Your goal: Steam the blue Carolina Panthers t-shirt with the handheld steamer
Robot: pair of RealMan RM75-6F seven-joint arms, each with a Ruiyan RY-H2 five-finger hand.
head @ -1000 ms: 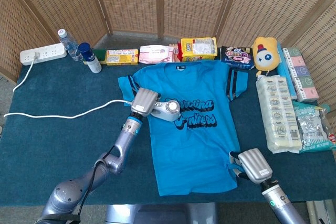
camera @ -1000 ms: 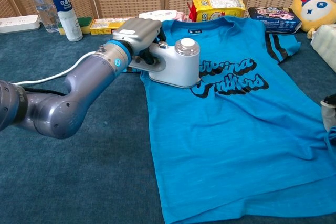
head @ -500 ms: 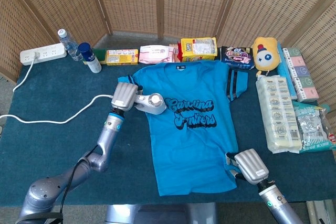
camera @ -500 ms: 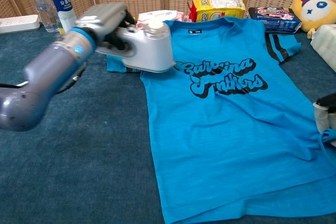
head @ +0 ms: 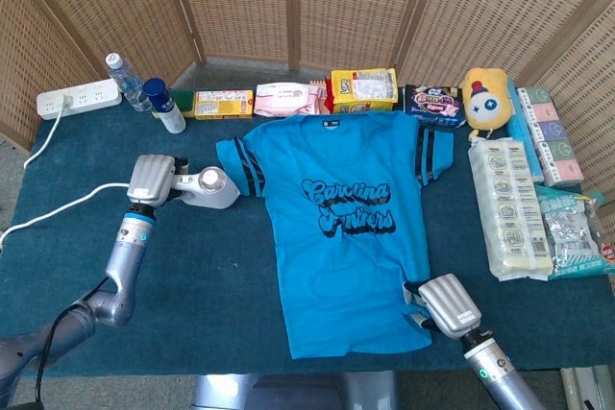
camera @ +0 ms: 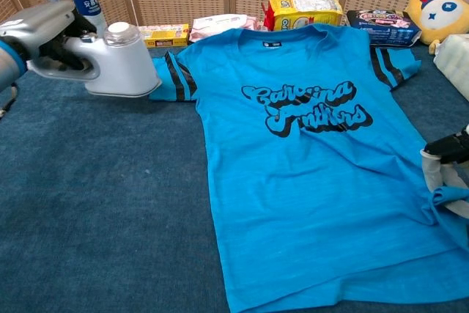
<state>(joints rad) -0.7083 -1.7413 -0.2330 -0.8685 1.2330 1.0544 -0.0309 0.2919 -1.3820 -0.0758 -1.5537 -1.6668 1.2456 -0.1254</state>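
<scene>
The blue Carolina Panthers t-shirt [head: 351, 228] [camera: 315, 152] lies flat on the dark teal table, its black lettering facing up. My left hand [head: 152, 180] [camera: 40, 28] grips the handle of the white handheld steamer [head: 209, 189] [camera: 117, 64], which hovers just left of the shirt's left sleeve, off the cloth. Its white cord [head: 58, 208] trails away to the left. My right hand [head: 444, 305] [camera: 447, 163] pinches the shirt's lower right hem, and the fabric bunches up there.
A power strip [head: 79, 99], a water bottle [head: 122, 78] and a blue-capped bottle [head: 163, 105] stand at the back left. Snack packs [head: 363, 88] line the far edge. A yellow plush toy [head: 485, 96] and tissue packs [head: 509, 208] fill the right side.
My left hand has carried the steamer leftward off the shirt's chest, past the sleeve, over the bare table. My right hand has shifted a little left along the hem.
</scene>
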